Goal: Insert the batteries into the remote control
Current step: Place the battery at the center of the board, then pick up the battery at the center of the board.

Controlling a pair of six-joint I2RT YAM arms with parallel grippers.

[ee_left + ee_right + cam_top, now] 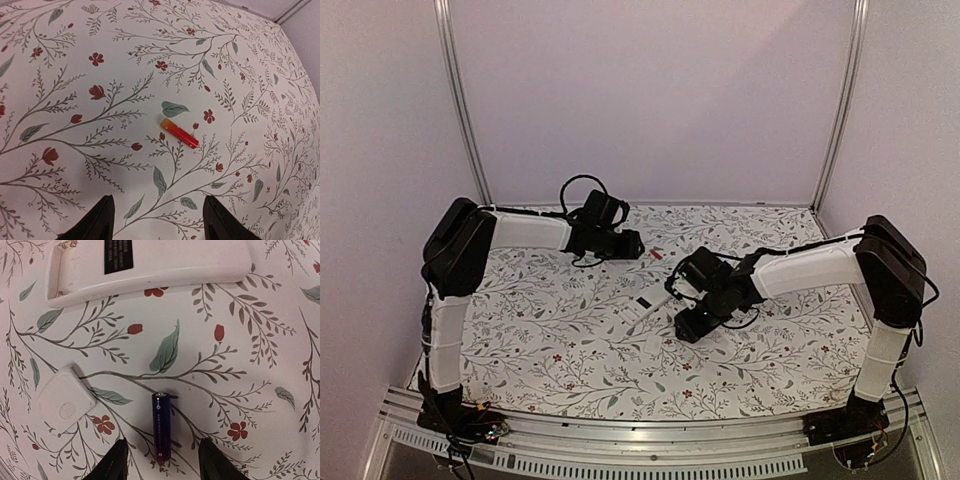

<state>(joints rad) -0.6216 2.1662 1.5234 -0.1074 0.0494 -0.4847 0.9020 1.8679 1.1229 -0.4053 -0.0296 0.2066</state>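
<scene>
One battery [179,132], red with an orange end, lies on the flowered cloth ahead of my left gripper [160,222], which is open and empty above it. It shows as a red speck in the top view [656,254], just right of the left gripper [632,243]. A second battery [161,427], dark blue shading to purple, lies flat between the open fingers of my right gripper [161,462], touching neither. The remote control [150,262] lies face down just beyond, white back up, with a black label and an open compartment at its left end. It also shows in the top view [645,305], beside the right gripper [688,325].
A small white square battery cover [65,405] lies on the cloth left of the dark battery, near the left finger. The flowered cloth [560,340] covers the table. Pale walls and metal posts stand at the back and sides.
</scene>
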